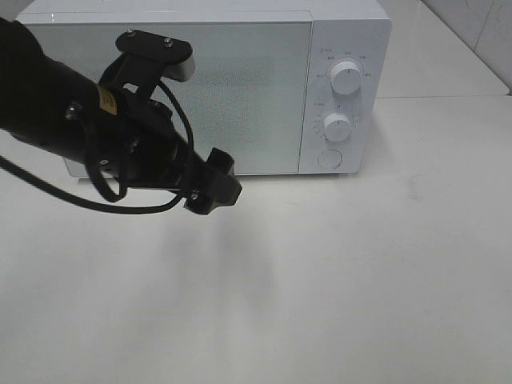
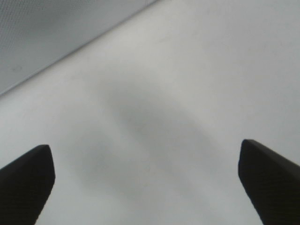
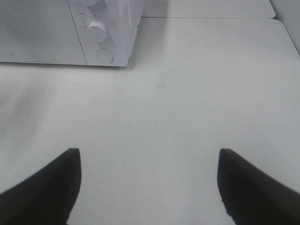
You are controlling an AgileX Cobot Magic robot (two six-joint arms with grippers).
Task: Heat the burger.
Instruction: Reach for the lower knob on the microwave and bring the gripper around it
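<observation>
The burger is out of view in every frame. The white microwave [image 1: 240,88] stands at the back of the table with its door shut. My left gripper [image 1: 214,186] hovers above the table just in front of the door's lower middle. In the left wrist view the left gripper [image 2: 145,183] is open, its dark fingers [image 2: 26,180] far apart over bare table with nothing between them. The right gripper [image 3: 147,185] is also open and empty, over the table to the right of the microwave [image 3: 56,33]. The right arm does not show in the exterior high view.
Two white knobs [image 1: 346,77] [image 1: 338,126] and a round button [image 1: 329,158] sit on the microwave's right panel. The white table [image 1: 320,280] spreads in front. A black cable [image 1: 120,200] loops off the left arm. A tiled wall [image 1: 480,32] stands at the back right.
</observation>
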